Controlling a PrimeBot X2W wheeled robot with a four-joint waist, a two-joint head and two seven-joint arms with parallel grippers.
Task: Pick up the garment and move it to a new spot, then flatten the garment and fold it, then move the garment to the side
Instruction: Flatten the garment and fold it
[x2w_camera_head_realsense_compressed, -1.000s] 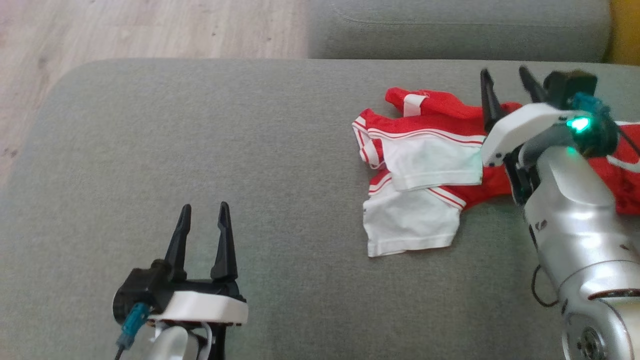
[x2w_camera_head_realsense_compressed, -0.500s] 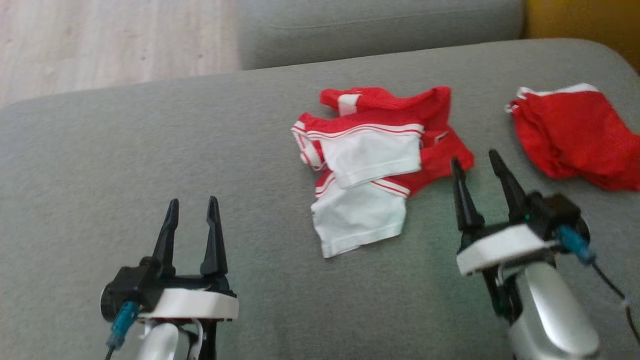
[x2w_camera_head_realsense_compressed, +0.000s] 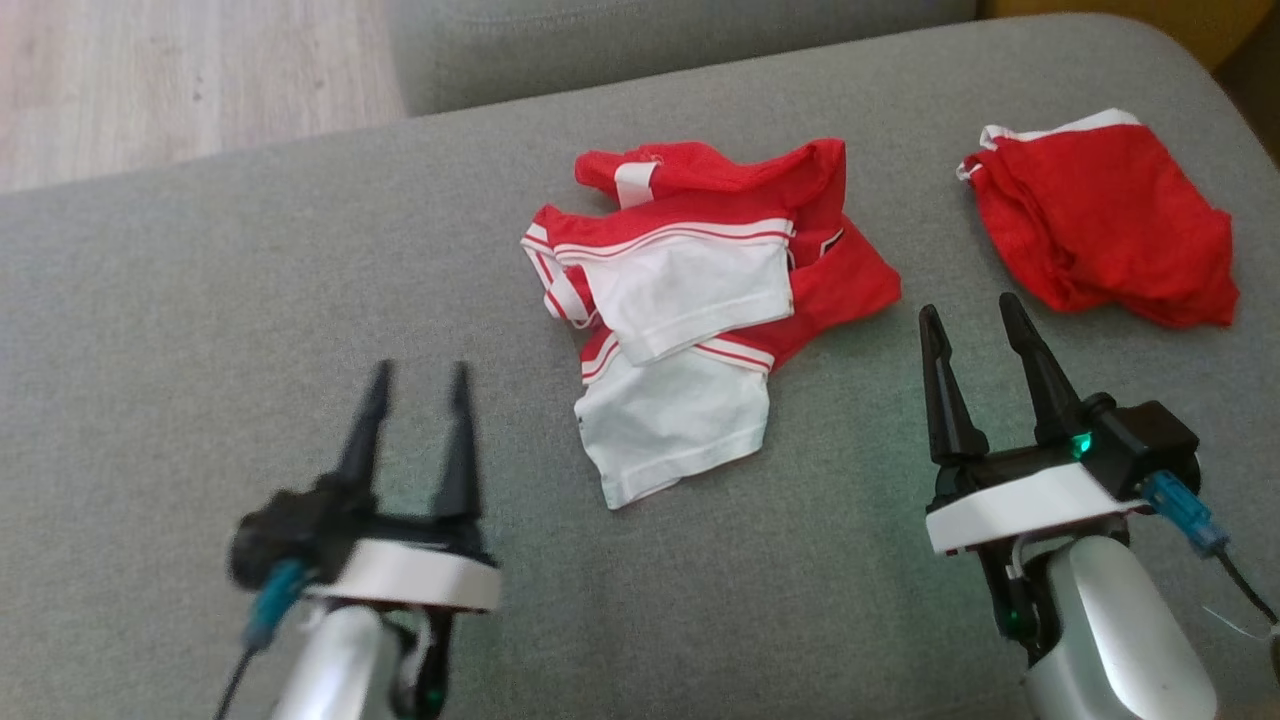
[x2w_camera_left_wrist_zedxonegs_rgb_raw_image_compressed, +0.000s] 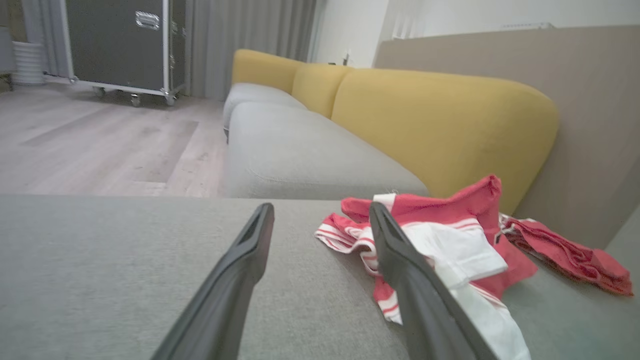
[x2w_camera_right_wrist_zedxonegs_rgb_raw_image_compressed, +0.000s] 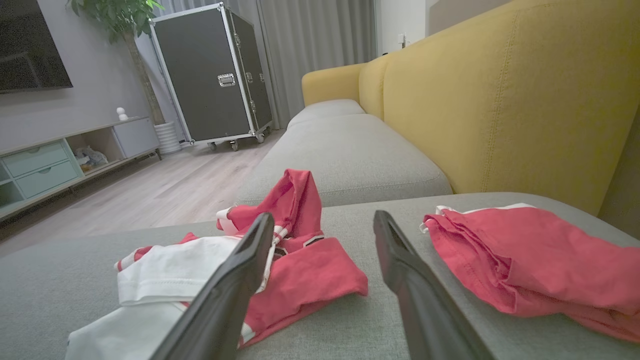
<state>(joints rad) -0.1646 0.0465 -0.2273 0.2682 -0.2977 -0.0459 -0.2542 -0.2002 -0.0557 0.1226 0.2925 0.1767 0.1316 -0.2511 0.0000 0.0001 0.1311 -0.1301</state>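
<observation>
A crumpled red and white garment (x2w_camera_head_realsense_compressed: 690, 300) lies on the grey sofa seat (x2w_camera_head_realsense_compressed: 200, 300), between and beyond my two grippers. It also appears in the left wrist view (x2w_camera_left_wrist_zedxonegs_rgb_raw_image_compressed: 440, 240) and the right wrist view (x2w_camera_right_wrist_zedxonegs_rgb_raw_image_compressed: 200, 270). My left gripper (x2w_camera_head_realsense_compressed: 418, 375) hovers open at the lower left, empty, well left of the garment. My right gripper (x2w_camera_head_realsense_compressed: 975, 312) is open and empty at the lower right, just right of the garment's red edge. A second, folded red garment (x2w_camera_head_realsense_compressed: 1100, 220) lies at the right (x2w_camera_right_wrist_zedxonegs_rgb_raw_image_compressed: 530, 255).
The yellow sofa backrest (x2w_camera_right_wrist_zedxonegs_rgb_raw_image_compressed: 500, 100) rises behind the seat. A second grey seat cushion (x2w_camera_head_realsense_compressed: 650, 40) adjoins the far edge. Wooden floor (x2w_camera_head_realsense_compressed: 150, 80) lies off the seat's left side, with a black flight case (x2w_camera_right_wrist_zedxonegs_rgb_raw_image_compressed: 215, 75) further away.
The head camera has swung right and down, shifting the whole scene. My right gripper has drawn back from over the garment to the seat's near right, uncovering the red garment at the right.
</observation>
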